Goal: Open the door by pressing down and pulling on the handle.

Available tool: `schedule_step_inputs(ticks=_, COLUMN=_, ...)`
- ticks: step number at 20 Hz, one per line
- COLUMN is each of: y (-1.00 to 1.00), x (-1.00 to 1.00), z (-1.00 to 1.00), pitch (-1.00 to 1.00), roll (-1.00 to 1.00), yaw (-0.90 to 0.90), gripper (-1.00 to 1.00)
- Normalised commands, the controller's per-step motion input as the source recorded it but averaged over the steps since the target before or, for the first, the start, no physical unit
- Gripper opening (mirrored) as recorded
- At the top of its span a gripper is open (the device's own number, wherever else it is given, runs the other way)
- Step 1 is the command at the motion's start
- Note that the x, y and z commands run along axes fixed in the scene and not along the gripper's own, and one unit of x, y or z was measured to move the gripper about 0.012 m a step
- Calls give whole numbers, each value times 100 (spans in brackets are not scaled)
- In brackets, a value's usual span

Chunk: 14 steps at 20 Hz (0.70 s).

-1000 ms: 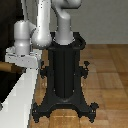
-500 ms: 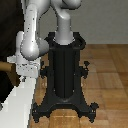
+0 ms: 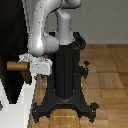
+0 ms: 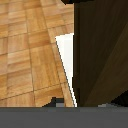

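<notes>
Where the door [image 3: 11, 40] fills the exterior view's left edge, the brass handle [image 3: 20, 68] juts out beside it, with the gripper [image 3: 36, 64] right at the handle; whether its jaws are closed is unclear; the black pedestal [image 3: 66, 82] stands further right

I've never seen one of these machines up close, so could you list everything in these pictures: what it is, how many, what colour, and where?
door: one, dark brown-black, tall panel at the exterior view's left
handle: one, brass-coloured bar, sticking out from the door, right by the gripper
white surface: one, white, below the door at the exterior view's left
floor: one, tan wood planks, under and behind everything
pedestal: one, black, flared feet, centre of the exterior view
arm: one, grey-white, rising from the pedestal and bending toward the door
gripper: one, grey-white, at the handle; whether it is open cannot be told
</notes>
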Motion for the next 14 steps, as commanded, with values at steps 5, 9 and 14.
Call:
schedule_step_inputs(ticks=5, y=100, x=0, z=0, pitch=0, roll=0, yaw=0, gripper=-100)
schedule_step_inputs(ticks=9, y=100, x=0, z=0, pitch=0, roll=0, yaw=0, gripper=-100)
schedule_step_inputs(ticks=14, y=100, x=0, z=0, pitch=0, roll=0, yaw=0, gripper=-100)
